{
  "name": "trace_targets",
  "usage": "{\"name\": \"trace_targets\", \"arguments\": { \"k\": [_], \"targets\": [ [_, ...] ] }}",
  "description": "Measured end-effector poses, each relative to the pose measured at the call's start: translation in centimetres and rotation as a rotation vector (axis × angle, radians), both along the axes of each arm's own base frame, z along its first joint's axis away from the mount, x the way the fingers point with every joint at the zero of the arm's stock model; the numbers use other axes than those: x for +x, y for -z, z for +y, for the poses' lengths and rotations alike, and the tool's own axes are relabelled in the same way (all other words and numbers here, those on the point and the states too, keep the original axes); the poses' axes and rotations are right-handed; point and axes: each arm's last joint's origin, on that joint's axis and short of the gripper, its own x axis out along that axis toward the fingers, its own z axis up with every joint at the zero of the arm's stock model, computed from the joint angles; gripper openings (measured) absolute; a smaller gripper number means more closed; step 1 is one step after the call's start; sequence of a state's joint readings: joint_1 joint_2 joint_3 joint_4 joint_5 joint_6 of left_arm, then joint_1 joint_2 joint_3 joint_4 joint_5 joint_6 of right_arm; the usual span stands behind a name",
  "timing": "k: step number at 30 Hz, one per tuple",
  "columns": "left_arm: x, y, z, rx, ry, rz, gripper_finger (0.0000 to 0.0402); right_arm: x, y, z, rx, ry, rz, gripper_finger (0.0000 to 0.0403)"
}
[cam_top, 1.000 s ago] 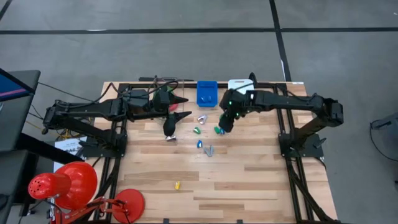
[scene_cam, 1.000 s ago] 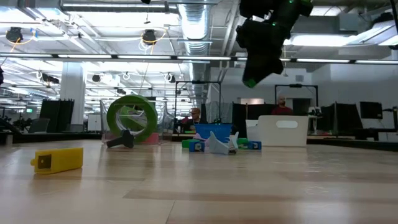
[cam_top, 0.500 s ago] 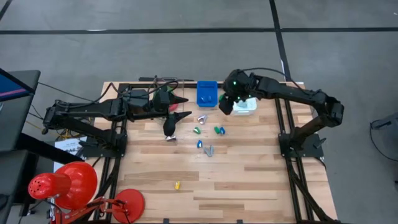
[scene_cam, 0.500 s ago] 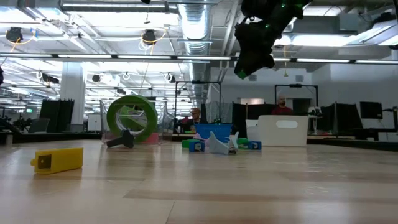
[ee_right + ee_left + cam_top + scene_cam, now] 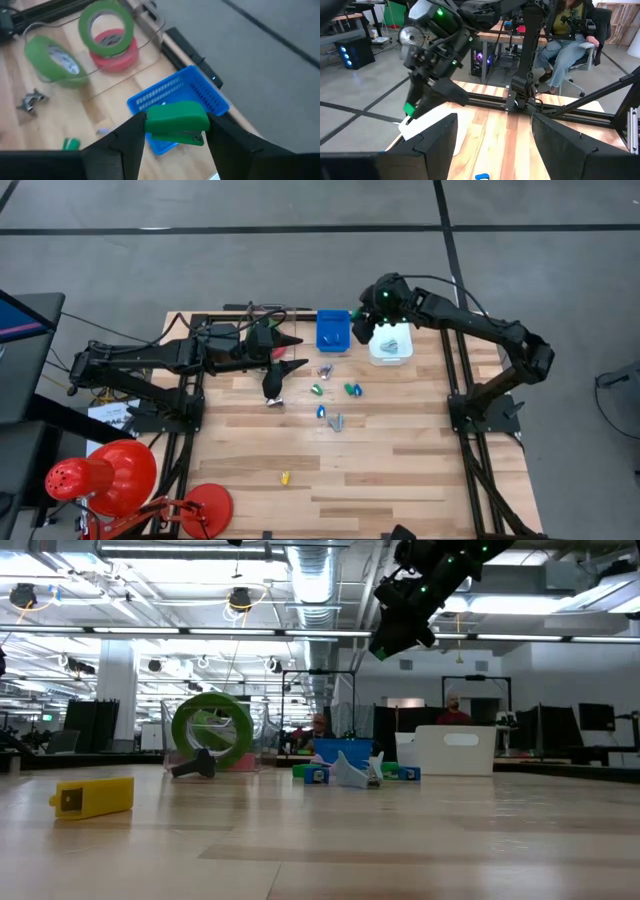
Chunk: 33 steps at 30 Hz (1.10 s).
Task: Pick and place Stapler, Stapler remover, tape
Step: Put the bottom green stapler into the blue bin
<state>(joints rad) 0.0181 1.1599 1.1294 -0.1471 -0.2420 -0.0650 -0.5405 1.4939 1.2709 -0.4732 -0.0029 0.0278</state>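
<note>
Green plastic stapler (image 5: 177, 122) sits clamped between your right gripper's (image 5: 175, 131) fingers, held in the air above the blue perforated plastic basket (image 5: 177, 102) at the table's far edge. Your left gripper (image 5: 284, 352) waits with fingers apart beside the green tape rolls (image 5: 102, 26) and red-pink roll (image 5: 119, 50).

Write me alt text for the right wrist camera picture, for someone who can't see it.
The right gripper holds a small green stapler between its two dark fingers, above a blue slotted plastic basket on the pale wooden table. Beyond it, a green tape roll lies on a red-pink tape roll, with a second green tape roll standing alongside.
</note>
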Motion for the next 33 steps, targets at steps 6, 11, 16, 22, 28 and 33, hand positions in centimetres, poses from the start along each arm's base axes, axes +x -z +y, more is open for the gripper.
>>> {"name": "trace_targets", "arguments": {
  "k": [6,11,16,22,28,33],
  "targets": [
    [0.0,0.0,0.0,0.0,0.0,0.0,0.0245,0.0,-0.6,-0.9,-0.063,0.005,-0.055,0.0175],
    [0.0,0.0,0.0,0.0,0.0,0.0,0.0245,1.0,0.6,-1.6,-0.06,0.007,-0.051,0.0185],
    [0.0,0.0,0.0,0.0,0.0,-0.002,0.0245,2.8,2.8,-2.7,-0.02,0.002,0.012,0.0183],
    [0.0,-0.1,0.0,0.001,0.0,-0.009,0.0245,5.4,4.9,-4.3,0.023,-0.03,0.056,0.0177],
    [0.0,-0.2,0.0,0.001,0.0,-0.016,0.0245,7.4,6.9,-5.6,0.069,-0.054,0.134,0.0186],
    [0.0,-0.2,0.0,0.0,0.0,-0.018,0.0245,8.3,8.4,-6.4,0.117,-0.051,0.199,0.018]
  ]
}}
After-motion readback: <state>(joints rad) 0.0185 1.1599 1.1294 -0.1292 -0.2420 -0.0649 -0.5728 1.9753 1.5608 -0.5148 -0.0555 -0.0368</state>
